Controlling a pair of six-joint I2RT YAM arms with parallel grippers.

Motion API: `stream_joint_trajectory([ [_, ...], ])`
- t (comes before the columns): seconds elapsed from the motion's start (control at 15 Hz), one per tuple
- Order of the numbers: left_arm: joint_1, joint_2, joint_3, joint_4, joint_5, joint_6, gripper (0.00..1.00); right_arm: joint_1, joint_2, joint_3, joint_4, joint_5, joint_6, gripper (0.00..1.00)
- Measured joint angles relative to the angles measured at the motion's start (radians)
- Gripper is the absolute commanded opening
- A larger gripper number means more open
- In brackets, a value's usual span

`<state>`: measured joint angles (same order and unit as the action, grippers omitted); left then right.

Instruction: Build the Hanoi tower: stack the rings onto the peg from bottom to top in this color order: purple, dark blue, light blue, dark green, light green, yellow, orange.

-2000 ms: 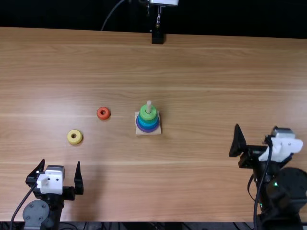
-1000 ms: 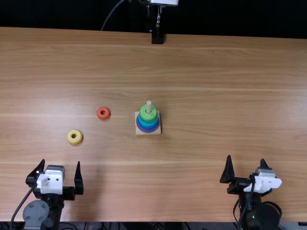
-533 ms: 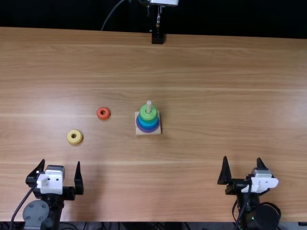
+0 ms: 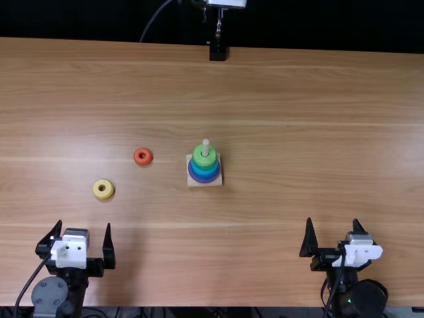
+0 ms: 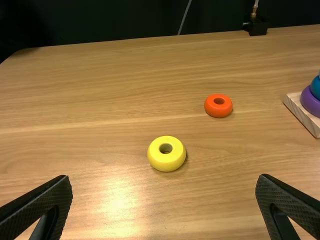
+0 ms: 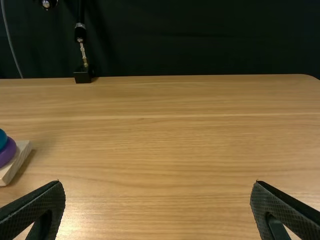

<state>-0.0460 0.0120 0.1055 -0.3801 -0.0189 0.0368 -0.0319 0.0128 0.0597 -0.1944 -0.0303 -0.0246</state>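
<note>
Near the middle of a light brown wooden table (image 4: pixel 278 119), in the top view, a pale square base (image 4: pixel 216 184) holds an upright peg (image 4: pixel 205 146) with a tapering stack: purple ring (image 4: pixel 196 179) lowest, blue bands above it, light green ring (image 4: pixel 205 160) uppermost, the peg's tip standing bare over it. Whether a dark green ring sits beneath the light green cannot be told. Left of the base, and well apart from it, an orange ring (image 4: pixel 142 161) and a yellow ring (image 4: pixel 103 195) lie flat on the wood, the yellow closer to the near edge. The left gripper (image 4: pixel 84 224) is at the near edge, its fingers spread wide with nothing between them; the right gripper (image 4: pixel 332 220), at the near edge too, likewise has its fingers apart and empty. Yellow seems due next, probably by the left arm. The likeliest slip is taking orange first, which would break the color order. A pinch off the ring's center could make its rounded side squirt away or tip, leaving the hole crooked over the peg. Lowering it misaligned might catch the peg's tip, and pressing on regardless could shove the loose-looking base sideways.
</note>
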Motion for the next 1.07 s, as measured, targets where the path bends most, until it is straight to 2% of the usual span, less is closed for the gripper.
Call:
stream_joint_trajectory([
  [0.93,-0.007,0.000,0.000,0.000,0.003,0.011,1.00,0.000,0.000,0.000,0.000,0.000,0.000,1.00],
  [1.07,-0.006,0.000,0.000,-0.001,-0.005,0.013,1.00,0.000,0.000,0.000,0.000,0.000,0.000,1.00],
])
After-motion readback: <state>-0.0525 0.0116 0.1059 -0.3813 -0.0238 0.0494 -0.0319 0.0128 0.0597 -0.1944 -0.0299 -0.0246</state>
